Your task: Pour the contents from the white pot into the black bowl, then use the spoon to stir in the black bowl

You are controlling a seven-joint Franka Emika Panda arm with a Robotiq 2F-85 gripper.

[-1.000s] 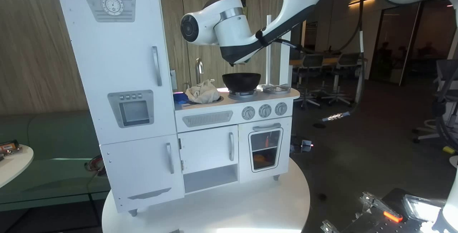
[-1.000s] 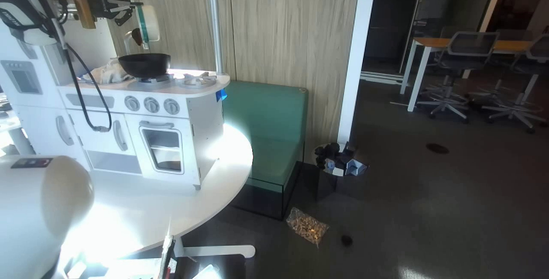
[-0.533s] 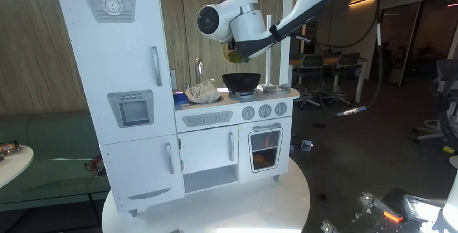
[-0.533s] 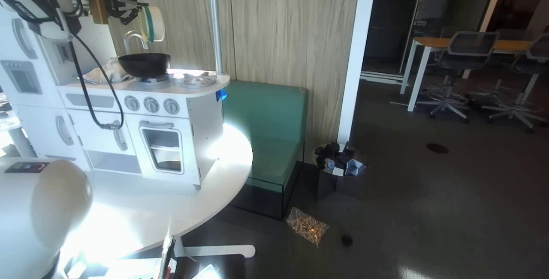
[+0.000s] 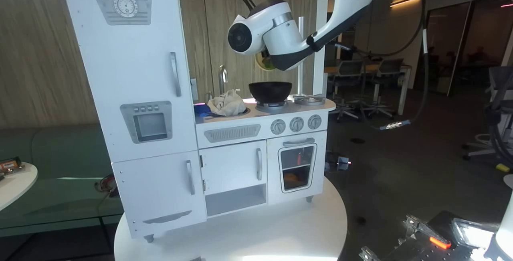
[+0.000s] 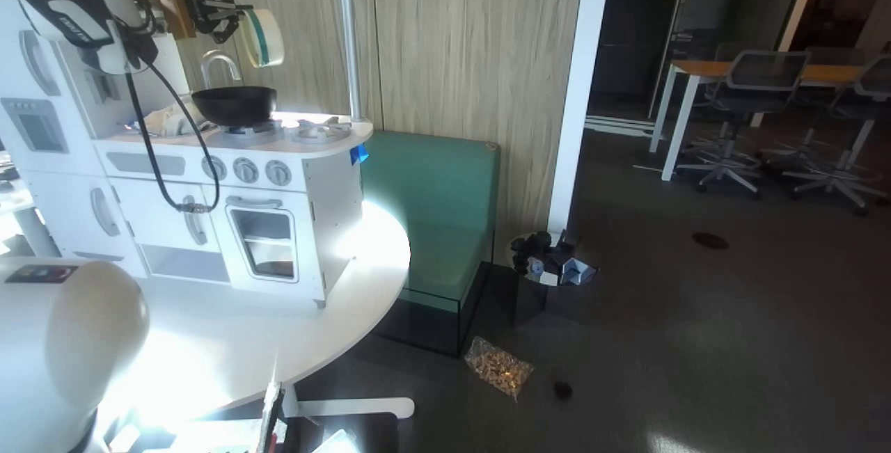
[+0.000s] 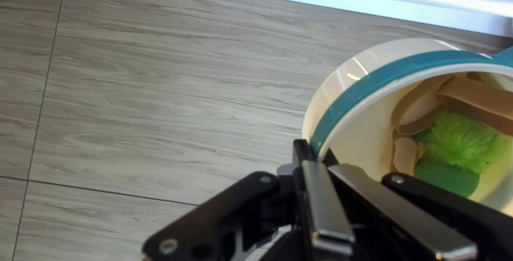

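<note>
Shut on its near rim, my gripper [image 7: 316, 154] holds the white pot [image 7: 340, 92], which has a teal band. Tan strips and green pieces [image 7: 461, 144], one fluffy, are inside it. The pot [image 6: 275, 39] is tipped on its side, its band steep and its opening toward the arm, higher than the black bowl and a little right of it in an exterior view. Only a yellowish part of the pot [image 5: 262, 62] shows behind the arm elsewhere. The black bowl [image 5: 270, 92] stands upright on a stove burner; its inside is hidden. The spoon is hidden or out of view.
The white toy kitchen [image 5: 232, 164] stands on a round white table [image 5: 240, 237]. Left of the bowl a cream cloth [image 5: 227, 104] lies in the sink, by the faucet [image 6: 219, 60]. A metal post [image 6: 349, 42] rises at the counter's right end. A cable [image 6: 156, 175] hangs from the arm.
The arm and pot have shifted right in an exterior view. More of the pot's opening shows. A dark brown piece beside the pot a second ago is gone from view. The bowl has not moved.
</note>
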